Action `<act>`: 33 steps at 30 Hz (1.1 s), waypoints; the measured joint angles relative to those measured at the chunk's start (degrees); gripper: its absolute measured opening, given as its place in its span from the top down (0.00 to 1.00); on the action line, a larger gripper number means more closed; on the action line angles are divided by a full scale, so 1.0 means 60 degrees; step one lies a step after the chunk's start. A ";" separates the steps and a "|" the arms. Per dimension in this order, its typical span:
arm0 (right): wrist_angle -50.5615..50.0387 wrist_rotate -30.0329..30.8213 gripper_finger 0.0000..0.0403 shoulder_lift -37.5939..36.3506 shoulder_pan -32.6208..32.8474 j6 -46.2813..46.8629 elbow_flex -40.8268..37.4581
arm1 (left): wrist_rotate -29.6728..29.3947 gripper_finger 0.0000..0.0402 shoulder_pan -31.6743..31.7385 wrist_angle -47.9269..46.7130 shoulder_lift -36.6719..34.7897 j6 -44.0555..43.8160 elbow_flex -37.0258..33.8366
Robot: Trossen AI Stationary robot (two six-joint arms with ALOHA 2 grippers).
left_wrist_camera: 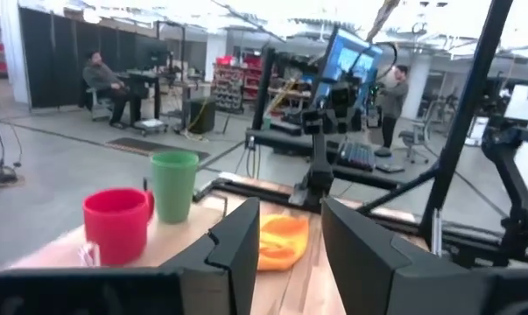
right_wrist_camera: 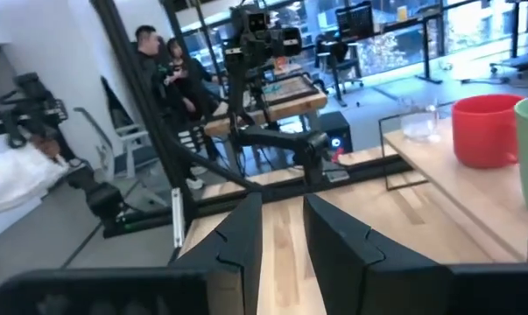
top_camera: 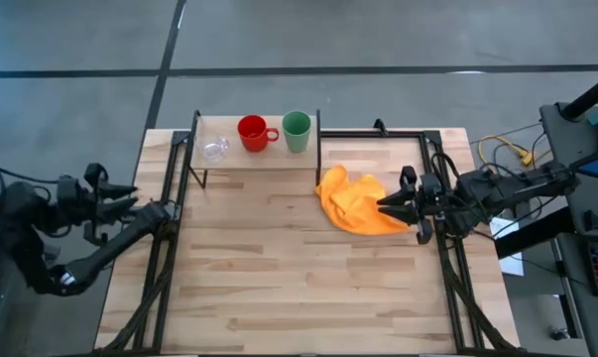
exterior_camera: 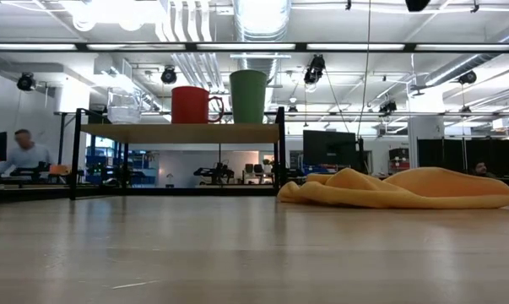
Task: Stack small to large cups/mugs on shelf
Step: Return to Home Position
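Glass cup (top_camera: 214, 149), red mug (top_camera: 254, 132) and green cup (top_camera: 297, 130) stand rowed on shelf (top_camera: 259, 161), well ahead of left claw (top_camera: 130, 198) and right claw (top_camera: 383, 205). Both claws are slightly parted and empty; left is nearer.

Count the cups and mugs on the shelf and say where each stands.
3, in a row on the shelf: clear glass cup at the left arm's end, red mug in the middle, green cup at the right arm's end. None appears hidden.
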 joint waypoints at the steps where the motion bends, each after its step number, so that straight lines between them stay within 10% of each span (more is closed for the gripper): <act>1: 0.0046 -0.0127 0.80 -0.0150 0.0000 -0.0028 -0.0179 | 0.0006 0.72 0.0008 -0.0006 -0.0166 0.0000 -0.0224; 33: 0.3296 0.0167 0.80 -0.4933 -0.0044 0.0621 -0.6314 | 0.0997 0.72 0.0021 0.6082 -0.0931 -0.0494 -0.7019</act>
